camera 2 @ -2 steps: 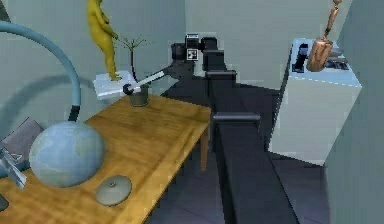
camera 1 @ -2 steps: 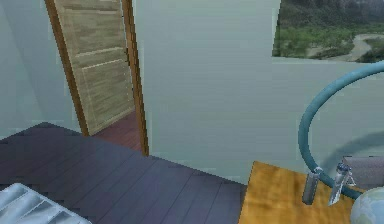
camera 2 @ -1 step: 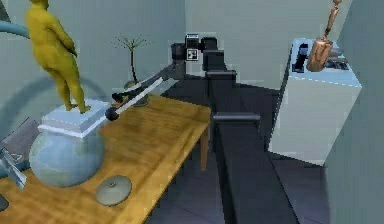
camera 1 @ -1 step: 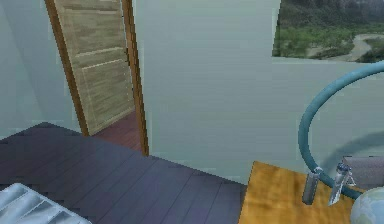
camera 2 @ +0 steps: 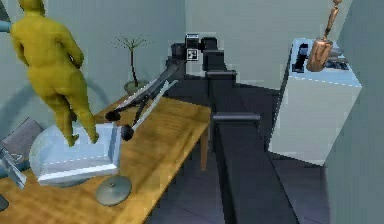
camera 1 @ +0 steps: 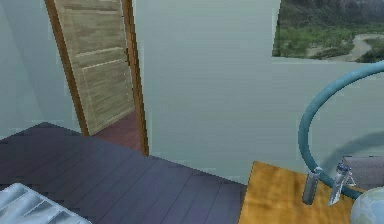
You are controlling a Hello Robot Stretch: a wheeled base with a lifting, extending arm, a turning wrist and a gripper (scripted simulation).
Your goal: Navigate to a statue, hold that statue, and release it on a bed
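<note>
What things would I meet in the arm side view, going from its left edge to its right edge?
yellow statue → small plant → dark arm → white cabinet

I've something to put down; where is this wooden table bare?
Bare wood runs between the gripper's fingers and the edge of the wooden table by the robot arm. Toward the arm side view's left it is crowded: yellow statue, its grey base, a grey disc.
</note>
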